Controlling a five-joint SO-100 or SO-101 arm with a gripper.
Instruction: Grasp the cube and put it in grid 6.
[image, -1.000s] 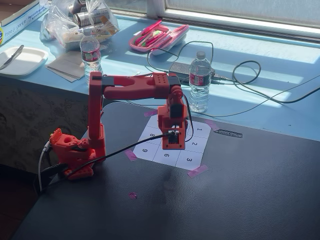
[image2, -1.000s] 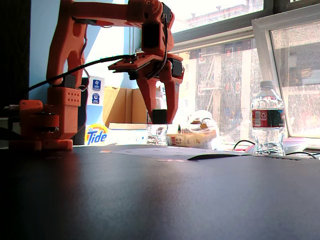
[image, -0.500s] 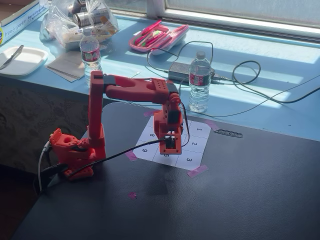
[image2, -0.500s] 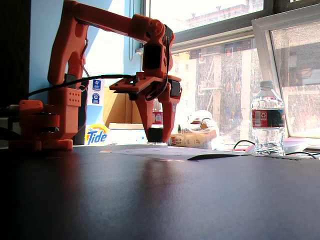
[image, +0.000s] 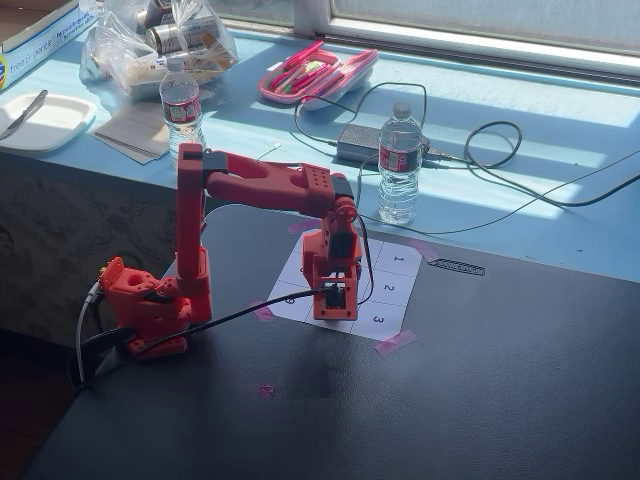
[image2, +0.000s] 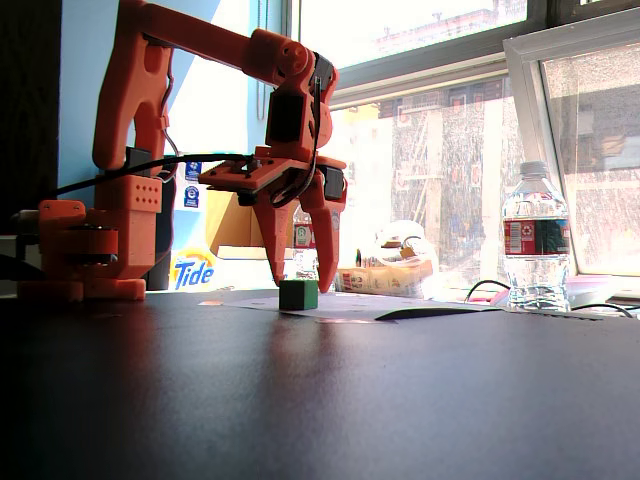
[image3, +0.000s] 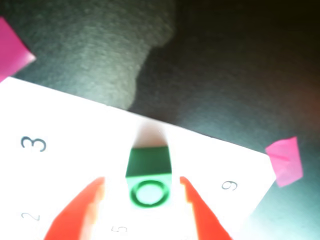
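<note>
The green cube (image3: 148, 177) with a dark ring on top stands on the white numbered sheet (image: 392, 290), in the cell between the 3 and the 9 and above the 5. That cell is grid 6 (image3: 112, 152); its digit does not show. My gripper (image3: 141, 180) is open, with one red finger (image3: 80, 210) on each side of the cube and a gap on both sides. In a fixed view the gripper (image2: 300, 287) points down and straddles the cube (image2: 298, 294) on the table. In the high fixed view the gripper (image: 336, 300) hides the cube.
Pink tape pieces (image3: 285, 160) hold the sheet's corners on the dark table. A water bottle (image: 399, 165), a power adapter with cables (image: 358, 142), a pink case (image: 315, 72) and a second bottle (image: 182, 105) stand on the blue ledge behind. The arm's base (image: 150, 300) is left of the sheet.
</note>
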